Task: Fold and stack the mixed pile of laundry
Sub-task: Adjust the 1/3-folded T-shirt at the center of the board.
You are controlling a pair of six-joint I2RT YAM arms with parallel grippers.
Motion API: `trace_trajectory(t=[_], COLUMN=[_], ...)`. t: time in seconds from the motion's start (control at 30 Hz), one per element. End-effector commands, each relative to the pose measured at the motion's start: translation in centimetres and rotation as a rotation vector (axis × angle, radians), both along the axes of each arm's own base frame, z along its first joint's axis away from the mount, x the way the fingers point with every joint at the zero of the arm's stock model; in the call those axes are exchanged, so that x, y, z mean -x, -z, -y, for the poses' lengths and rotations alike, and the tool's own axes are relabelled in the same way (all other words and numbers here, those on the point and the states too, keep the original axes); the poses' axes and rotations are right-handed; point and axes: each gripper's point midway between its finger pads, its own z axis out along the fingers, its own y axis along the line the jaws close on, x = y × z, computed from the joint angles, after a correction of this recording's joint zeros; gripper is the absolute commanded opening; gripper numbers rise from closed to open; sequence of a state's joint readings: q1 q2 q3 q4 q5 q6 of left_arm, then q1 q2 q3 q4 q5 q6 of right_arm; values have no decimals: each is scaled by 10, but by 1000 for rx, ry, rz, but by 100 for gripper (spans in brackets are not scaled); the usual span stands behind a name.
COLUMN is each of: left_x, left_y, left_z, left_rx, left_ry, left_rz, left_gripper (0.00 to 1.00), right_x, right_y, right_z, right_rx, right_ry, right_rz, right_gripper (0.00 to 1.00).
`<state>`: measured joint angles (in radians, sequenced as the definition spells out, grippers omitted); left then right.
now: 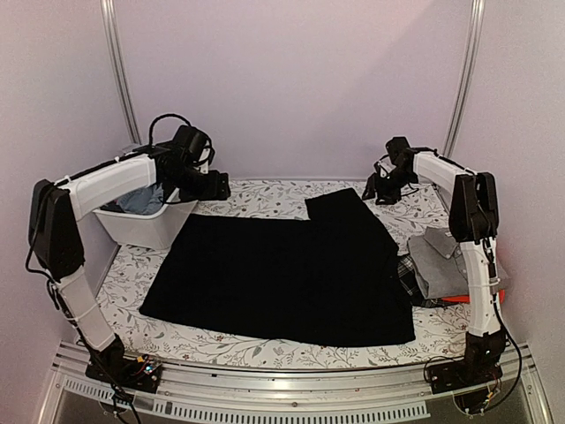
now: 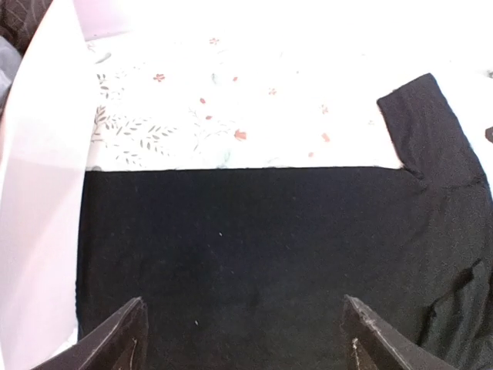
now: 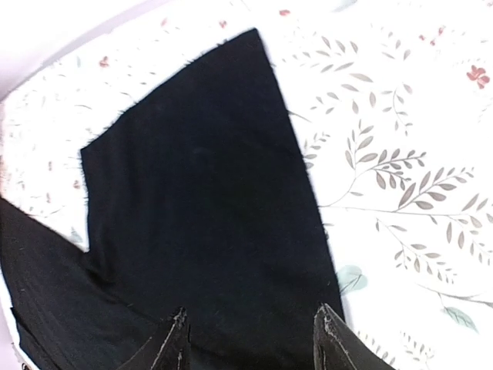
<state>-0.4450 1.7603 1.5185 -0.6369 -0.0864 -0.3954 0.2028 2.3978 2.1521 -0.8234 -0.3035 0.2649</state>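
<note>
Floral tablecloth (image 1: 265, 352) is found bearing the black garment (image 1: 282, 274), spread flat at centre, not yet folded. Left gripper (image 2: 243, 301) and right gripper (image 3: 252, 310) are seen released, empty, at eleven and one o'clock. Folded grey shirt (image 1: 437, 261) is stacked at three o'clock; blue pieces (image 1: 141, 200) are left in the tub (image 1: 132, 231).

matt black cloth garment (image 1: 282, 278), smooth white plastic tub (image 1: 146, 228), matt floral-printed table cover (image 1: 265, 351), ribbed metal rail (image 1: 309, 389)
</note>
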Motion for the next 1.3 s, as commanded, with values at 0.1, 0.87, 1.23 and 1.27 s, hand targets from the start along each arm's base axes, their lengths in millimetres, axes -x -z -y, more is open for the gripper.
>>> trace_trajectory(t=[0.1,0.87,1.23,1.27], left_x=[-32,-73,-88,-89], left_y=[16,113,150,151], left_z=[6,-42,-91,-90], left_rx=[-92,-174,-303,-306], left_ry=[9,-133,-208,-195], left_rz=[18,-239,-292,-288], left_gripper=[86,75,64,64], right_x=[-25,-23,-26,-25], right_y=[34,112,75,74], right_z=[7,-20,-9,-7], right_rx=[65,198,144,136], right_ry=[23,-96,-62,-58], right_rz=[25,-11,21,17], right_gripper=[50,23,0,0])
